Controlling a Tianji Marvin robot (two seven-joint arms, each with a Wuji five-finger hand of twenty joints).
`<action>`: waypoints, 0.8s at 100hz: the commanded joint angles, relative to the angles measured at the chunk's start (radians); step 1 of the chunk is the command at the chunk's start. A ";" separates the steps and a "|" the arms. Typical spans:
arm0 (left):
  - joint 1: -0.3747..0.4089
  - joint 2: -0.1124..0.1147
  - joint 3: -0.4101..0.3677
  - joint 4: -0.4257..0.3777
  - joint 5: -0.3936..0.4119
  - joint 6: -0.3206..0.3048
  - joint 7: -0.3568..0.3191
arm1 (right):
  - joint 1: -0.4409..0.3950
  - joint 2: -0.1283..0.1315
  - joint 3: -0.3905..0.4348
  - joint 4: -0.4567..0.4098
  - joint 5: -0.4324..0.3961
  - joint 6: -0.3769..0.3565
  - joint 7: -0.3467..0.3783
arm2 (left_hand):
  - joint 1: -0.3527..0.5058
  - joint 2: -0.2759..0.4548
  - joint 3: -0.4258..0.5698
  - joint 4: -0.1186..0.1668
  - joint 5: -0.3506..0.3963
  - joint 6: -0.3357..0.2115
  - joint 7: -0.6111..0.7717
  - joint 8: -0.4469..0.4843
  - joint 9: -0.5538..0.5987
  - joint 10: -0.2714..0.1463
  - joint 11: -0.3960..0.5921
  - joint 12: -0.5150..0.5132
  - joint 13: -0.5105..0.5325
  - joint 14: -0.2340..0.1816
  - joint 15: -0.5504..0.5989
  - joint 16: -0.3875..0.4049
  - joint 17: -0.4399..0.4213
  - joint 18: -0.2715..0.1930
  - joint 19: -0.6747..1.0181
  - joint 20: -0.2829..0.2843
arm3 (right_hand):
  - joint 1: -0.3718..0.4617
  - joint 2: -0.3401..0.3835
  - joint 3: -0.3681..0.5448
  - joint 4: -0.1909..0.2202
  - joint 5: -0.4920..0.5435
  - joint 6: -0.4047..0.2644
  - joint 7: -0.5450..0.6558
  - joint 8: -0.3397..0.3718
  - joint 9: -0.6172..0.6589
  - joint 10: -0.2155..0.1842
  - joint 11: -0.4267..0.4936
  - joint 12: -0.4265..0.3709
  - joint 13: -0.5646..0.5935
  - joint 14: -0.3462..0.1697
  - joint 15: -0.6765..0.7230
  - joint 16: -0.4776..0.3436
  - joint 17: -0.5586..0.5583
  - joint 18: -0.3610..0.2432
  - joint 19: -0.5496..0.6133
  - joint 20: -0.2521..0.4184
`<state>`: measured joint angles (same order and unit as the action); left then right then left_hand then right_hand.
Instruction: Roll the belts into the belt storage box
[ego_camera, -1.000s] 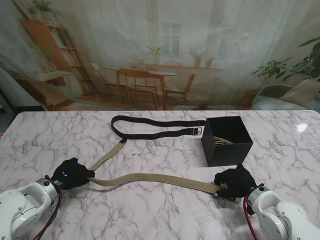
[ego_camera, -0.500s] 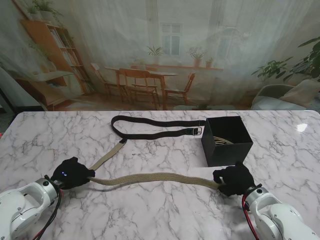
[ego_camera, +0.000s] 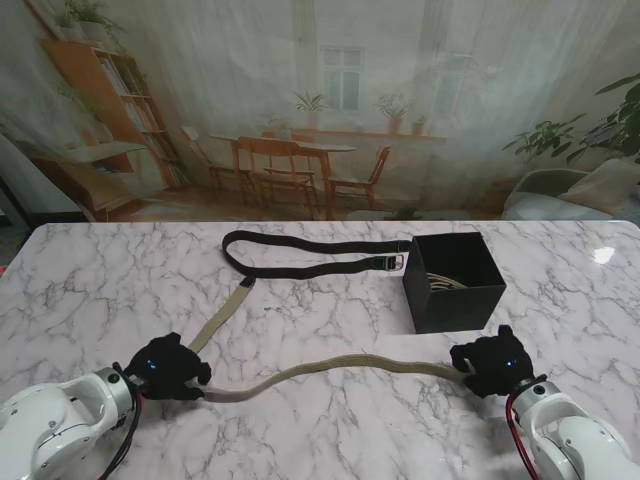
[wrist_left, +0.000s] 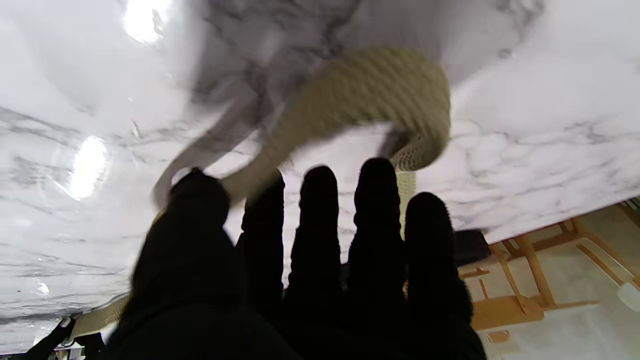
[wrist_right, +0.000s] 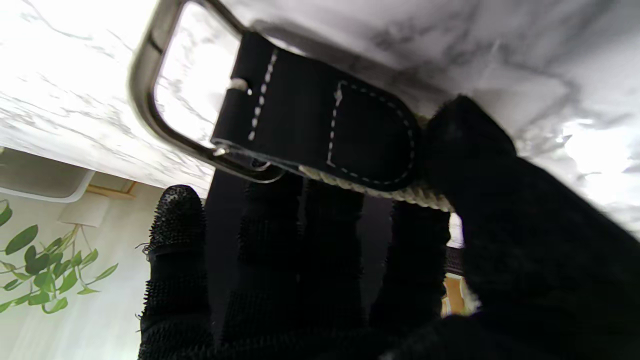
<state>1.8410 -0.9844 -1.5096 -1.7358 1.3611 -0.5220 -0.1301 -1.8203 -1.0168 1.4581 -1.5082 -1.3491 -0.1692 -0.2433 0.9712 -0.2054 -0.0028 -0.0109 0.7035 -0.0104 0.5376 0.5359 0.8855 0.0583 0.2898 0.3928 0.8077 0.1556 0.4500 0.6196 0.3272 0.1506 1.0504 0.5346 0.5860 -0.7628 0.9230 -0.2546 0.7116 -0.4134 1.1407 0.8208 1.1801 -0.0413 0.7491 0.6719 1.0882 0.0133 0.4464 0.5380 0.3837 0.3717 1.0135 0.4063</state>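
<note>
A tan woven belt (ego_camera: 330, 366) sags in a curve across the marble between my two hands. My left hand (ego_camera: 165, 367) is half open beside it near the fold, and its tail (ego_camera: 222, 318) runs away from me toward the black belt. In the left wrist view the tan belt (wrist_left: 360, 95) loops past my fingers (wrist_left: 320, 220). My right hand (ego_camera: 493, 365) is shut on the buckle end; the right wrist view shows the black leather tab (wrist_right: 320, 120) and metal buckle (wrist_right: 150, 65) pinched under my thumb. The black storage box (ego_camera: 455, 282) stands just beyond my right hand, with a rolled belt inside.
A black belt (ego_camera: 310, 255) lies stretched in a long loop on the far side of the table, its buckle (ego_camera: 393, 262) touching the box's left side. The table's near edge runs close under both arms.
My left hand has moved right and nearer to me with the belt. My right hand has shifted right. The belt between them now sags in a deeper curve.
</note>
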 joint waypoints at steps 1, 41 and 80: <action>0.002 -0.002 0.011 0.005 -0.019 -0.004 -0.039 | -0.012 0.005 0.005 0.011 0.007 0.013 -0.005 | -0.070 0.062 -0.017 0.016 -0.024 0.034 -0.069 0.010 -0.104 0.050 -0.047 -0.039 -0.082 0.035 -0.071 -0.036 -0.063 0.037 -0.069 -0.001 | 0.064 -0.019 0.051 0.005 0.034 -0.071 0.006 0.027 0.009 -0.023 0.000 0.009 -0.002 -0.019 0.004 0.008 -0.016 -0.001 0.014 -0.010; 0.034 -0.004 -0.062 0.015 0.036 0.032 0.044 | -0.010 0.003 0.002 0.027 0.012 0.041 -0.022 | 0.232 0.171 -0.011 0.011 -0.225 -0.090 -0.345 -0.024 -0.516 0.076 -0.195 -0.148 -0.364 0.036 -0.218 -0.160 -0.227 0.057 -0.337 -0.034 | 0.058 -0.011 0.050 0.004 0.029 -0.073 -0.003 0.039 0.013 -0.031 -0.018 0.022 -0.005 -0.016 -0.002 0.006 -0.018 0.002 0.013 -0.012; 0.107 -0.002 -0.162 -0.010 0.081 0.021 0.012 | -0.010 0.001 0.001 0.025 0.014 0.057 -0.025 | 0.320 0.062 0.171 0.033 -0.344 -0.170 -0.448 -0.185 -0.730 0.049 -0.189 -0.195 -0.508 0.024 -0.268 -0.220 -0.291 0.066 -0.461 -0.065 | 0.054 -0.003 0.053 0.002 0.024 -0.069 -0.006 0.043 0.010 -0.028 -0.021 0.028 -0.006 -0.014 -0.002 0.006 -0.023 0.003 0.012 -0.014</action>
<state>1.9424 -0.9915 -1.6772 -1.7555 1.4442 -0.5033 -0.0877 -1.8258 -1.0154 1.4614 -1.4871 -1.3341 -0.1188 -0.2689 1.2198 -0.1217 0.1991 0.0231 0.3991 -0.1556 0.1210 0.3728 0.2114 0.1059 0.1015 0.2187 0.3334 0.1773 0.2048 0.4143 0.0526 0.1901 0.6181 0.4826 0.5860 -0.7628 0.9337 -0.2546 0.7116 -0.4246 1.1302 0.8463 1.1799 -0.0508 0.7360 0.6864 1.0876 0.0130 0.4464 0.5380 0.3791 0.3716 1.0135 0.4039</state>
